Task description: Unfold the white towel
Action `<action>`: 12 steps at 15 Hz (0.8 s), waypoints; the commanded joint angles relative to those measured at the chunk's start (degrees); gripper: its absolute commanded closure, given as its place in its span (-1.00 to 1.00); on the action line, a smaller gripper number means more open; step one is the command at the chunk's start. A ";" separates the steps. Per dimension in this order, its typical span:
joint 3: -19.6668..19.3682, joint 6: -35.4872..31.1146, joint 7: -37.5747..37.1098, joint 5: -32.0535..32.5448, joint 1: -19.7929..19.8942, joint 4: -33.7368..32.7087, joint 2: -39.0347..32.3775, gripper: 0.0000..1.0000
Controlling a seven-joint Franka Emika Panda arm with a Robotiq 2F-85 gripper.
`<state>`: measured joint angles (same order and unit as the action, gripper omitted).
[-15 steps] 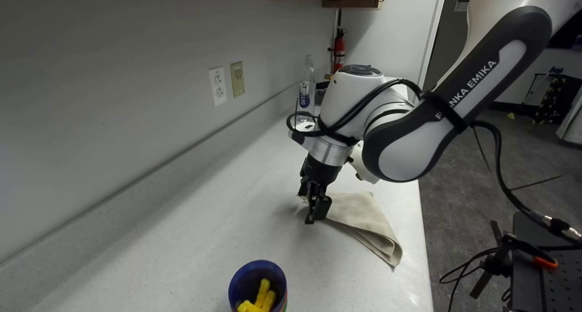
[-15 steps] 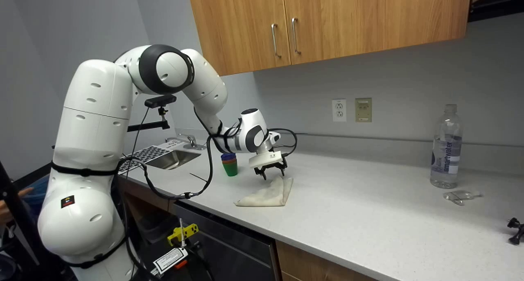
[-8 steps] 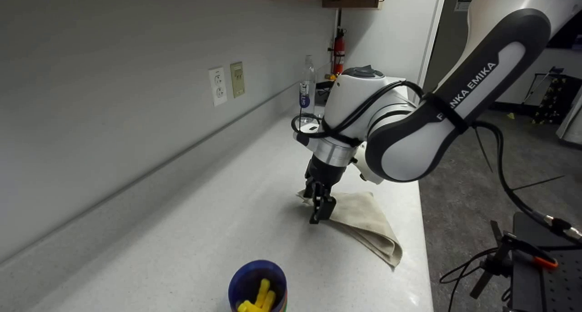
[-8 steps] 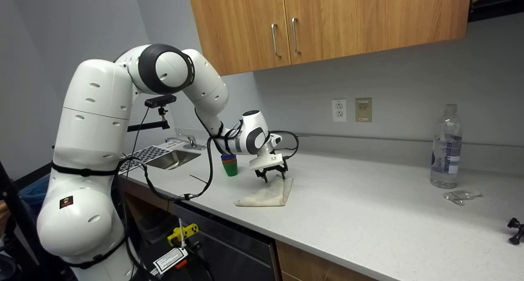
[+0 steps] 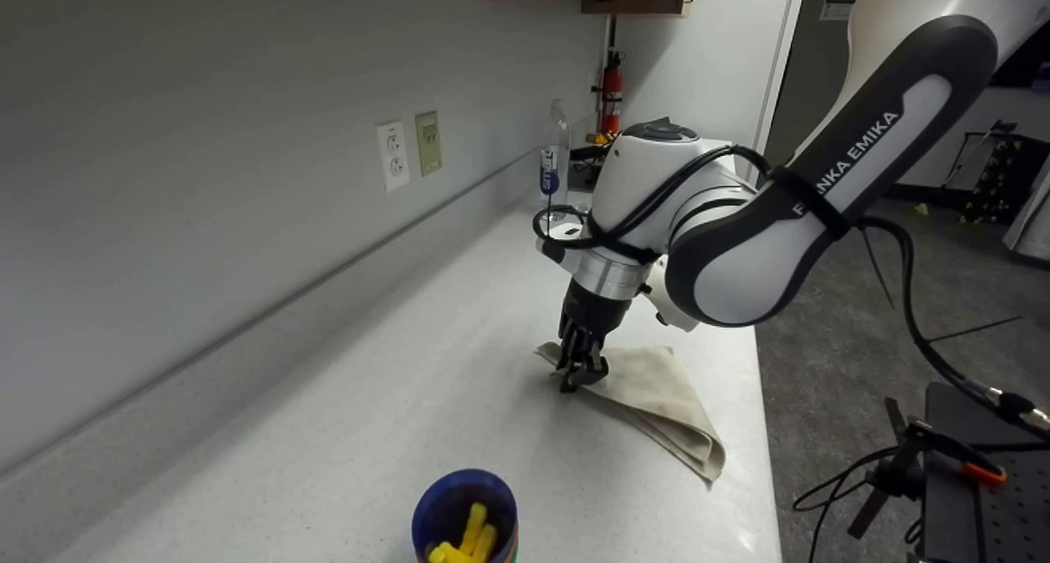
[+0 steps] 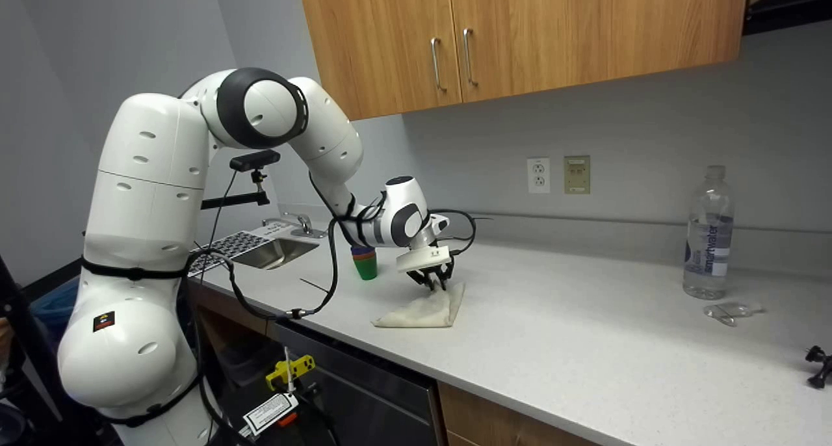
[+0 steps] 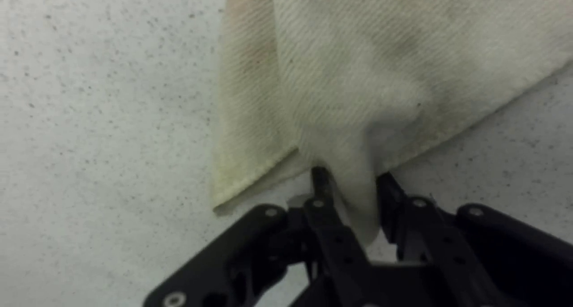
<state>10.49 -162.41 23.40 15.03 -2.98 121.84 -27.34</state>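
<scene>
At lower centre of the wrist view, the pincer [image 7: 353,179] clamps a bunched ridge of the folded white towel [image 7: 371,74]: grip seemingly made, unfolding left.

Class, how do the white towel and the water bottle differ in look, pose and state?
The white towel is opaque, cream-toned cloth, whereas the water bottle is see-through. The white towel lies folded, whereas the water bottle stands upright. The gripper is closed about a raised ridge of the white towel, while the water bottle stands well apart from it. Both rest on the same counter.
</scene>
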 commanded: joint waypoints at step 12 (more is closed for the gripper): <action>0.78 13.80 3.54 -0.50 0.16 7.08 15.97 0.99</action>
<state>12.19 -152.90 24.70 15.10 -3.01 124.91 -17.22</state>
